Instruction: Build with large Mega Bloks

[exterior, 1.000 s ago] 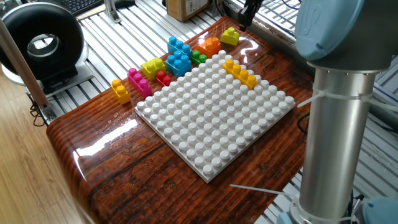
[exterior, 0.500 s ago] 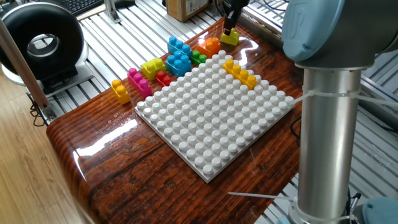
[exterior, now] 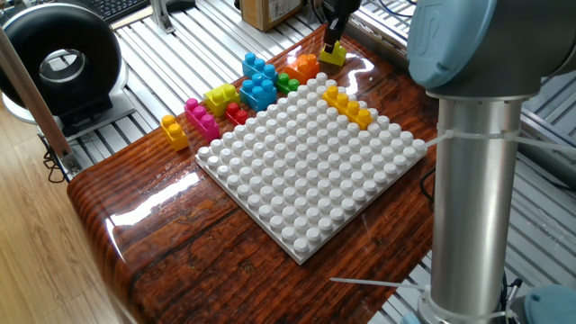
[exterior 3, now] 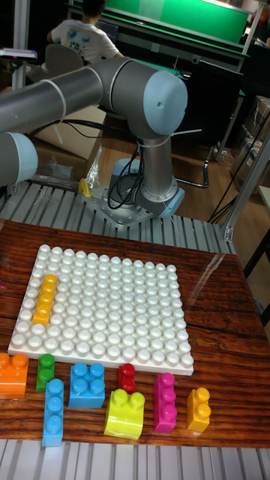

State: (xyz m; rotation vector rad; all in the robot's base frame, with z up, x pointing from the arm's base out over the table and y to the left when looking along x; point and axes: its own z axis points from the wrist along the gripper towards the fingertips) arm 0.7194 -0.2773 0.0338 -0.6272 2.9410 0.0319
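Observation:
My gripper (exterior: pixel 333 36) hangs at the table's far edge, right over a lime yellow brick (exterior: pixel 332 56), with its dark fingers reaching down to the brick's top. The jaws are too dark and small to read. One long yellow-orange brick (exterior: pixel 347 105) (exterior 3: pixel 45 298) is pressed onto the white baseplate (exterior: pixel 315 189) (exterior 3: pixel 112 300) near its far side. Loose Mega Bloks lie along the plate's left edge: orange (exterior: pixel 304 66), green (exterior: pixel 287 83), blue (exterior: pixel 259 90), red (exterior: pixel 236 112), lime yellow (exterior: pixel 220 96), pink (exterior: pixel 202 118) and yellow-orange (exterior: pixel 175 131). The gripper is outside the tall fixed view.
The arm's grey column (exterior: pixel 477 180) stands at the right of the table. A black round device (exterior: pixel 58 58) sits off the table at the left, and a cardboard box (exterior: pixel 270 11) behind it. A white zip tie (exterior: pixel 369 274) sticks out from the arm near the front right edge.
Over the last second the gripper moved left and came down over the lime yellow brick at the far edge. It has held still for the last half second.

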